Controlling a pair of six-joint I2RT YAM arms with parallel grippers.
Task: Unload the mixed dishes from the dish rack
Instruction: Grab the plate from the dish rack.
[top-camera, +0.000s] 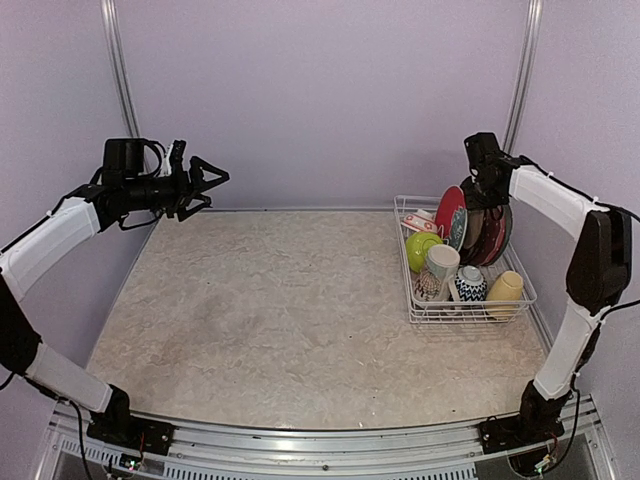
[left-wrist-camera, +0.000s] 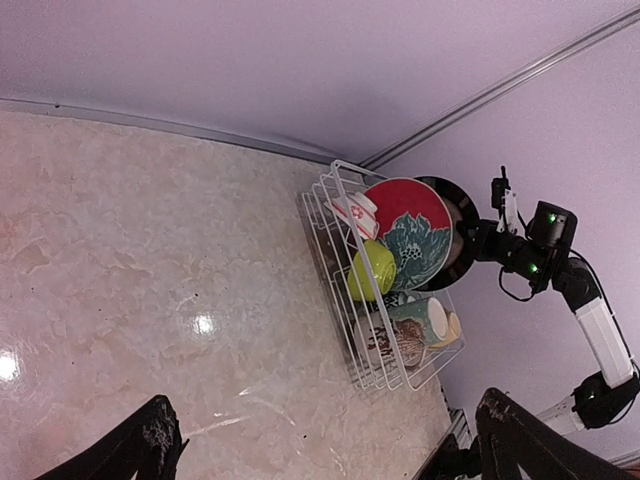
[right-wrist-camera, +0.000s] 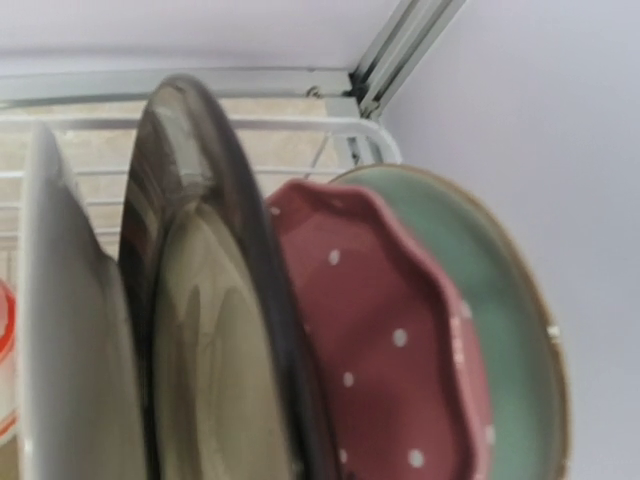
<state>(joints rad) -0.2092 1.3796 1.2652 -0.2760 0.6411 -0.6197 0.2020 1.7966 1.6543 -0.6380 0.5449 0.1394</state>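
1. From above, we see the rack (top-camera: 468, 319) on the worktop (top-camera: 280, 310), in its far right corner.
2. A red plate (top-camera: 451, 212) and a dark plate (top-camera: 497, 238) stand upright at the back of the rack. In front of them are a lime bowl (top-camera: 422, 250), a beige mug (top-camera: 437, 272), a patterned bowl (top-camera: 470, 285) and a yellow mug (top-camera: 505, 293).
3. The left pincer (top-camera: 215, 190) hangs above the far left of the worktop, well apart from the rack. It is released and holds nothing.
4. The right pincer (top-camera: 487, 197) is clenched at the dark plate's top rim. We cannot tell whether it grips that rim.
5. In the left wrist view, the left pincer (left-wrist-camera: 325, 420) is spread wide, with one of its fingers (left-wrist-camera: 140, 450) at each lower corner and bare worktop (left-wrist-camera: 150, 270) between them.
6. Beyond it is the rack (left-wrist-camera: 340, 290), holding the red plate (left-wrist-camera: 405, 200) with its teal flower pattern, the dark plate (left-wrist-camera: 458, 245) and the lime bowl (left-wrist-camera: 372, 270). The right pincer (left-wrist-camera: 470, 233) meets the dark plate's edge.
7. In the right wrist view, we look closely along the upright dishes: a white plate (right-wrist-camera: 60, 340), the dark plate (right-wrist-camera: 220, 230), a dotted red dish (right-wrist-camera: 400, 340) and a green plate (right-wrist-camera: 500, 300). The rack's (right-wrist-camera: 200, 123) wire runs behind them, and the pincer's own tips are out of view.
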